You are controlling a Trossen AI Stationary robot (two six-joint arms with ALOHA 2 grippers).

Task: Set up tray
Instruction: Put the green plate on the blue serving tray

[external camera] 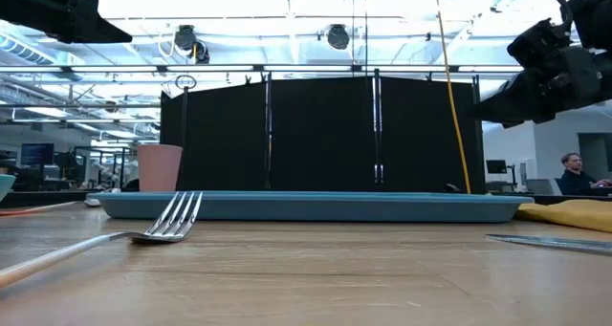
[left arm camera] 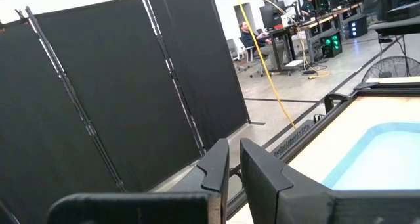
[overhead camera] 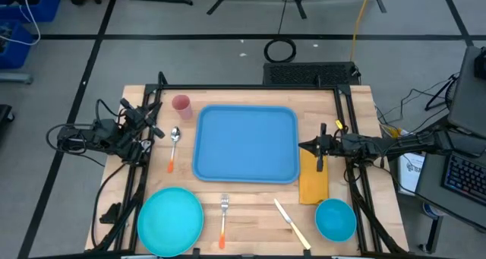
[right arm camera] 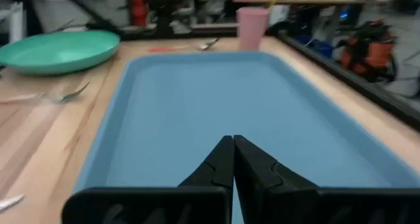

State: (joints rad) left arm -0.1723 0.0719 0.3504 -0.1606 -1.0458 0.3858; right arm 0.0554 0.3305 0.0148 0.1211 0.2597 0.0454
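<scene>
**Tray bare at desk centre, both arms idle**

The light-blue tray lies flat mid-desk. Relative to the tray: the left end effector hovers beyond its left edge, fingers nearly together, holding nothing; the right end effector sits just off its right edge, closed and empty, above a yellow napkin.
</scene>
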